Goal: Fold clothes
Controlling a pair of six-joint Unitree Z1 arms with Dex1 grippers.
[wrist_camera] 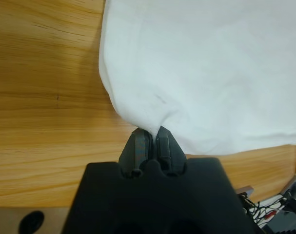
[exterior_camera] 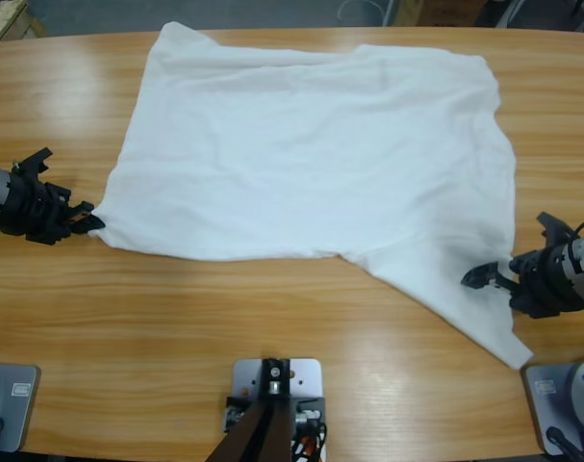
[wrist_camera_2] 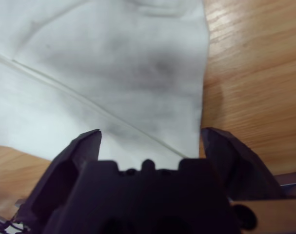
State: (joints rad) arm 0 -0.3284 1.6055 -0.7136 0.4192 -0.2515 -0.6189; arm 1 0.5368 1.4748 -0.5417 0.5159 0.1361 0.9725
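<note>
While the left gripper (wrist_camera: 151,132) pinches a corner of the thin white T-shirt (exterior_camera: 311,154), the right gripper (wrist_camera_2: 150,136) straddles its edge, jaws spread.

The left gripper (exterior_camera: 85,220) reaches in at the T-shirt's (exterior_camera: 311,154) left corner, jaws pinched together on its fabric; the right gripper (exterior_camera: 484,277) sits at the shirt's right edge, jaws spread apart

Left gripper (wrist_camera: 151,139) seen with black jaws pressed together on a pinched corner of the white T-shirt (wrist_camera: 211,68), cloth spread flat beyond across the wooden table (wrist_camera: 45,97), tangled cables (wrist_camera: 272,207) glimpsed at lower right
</note>
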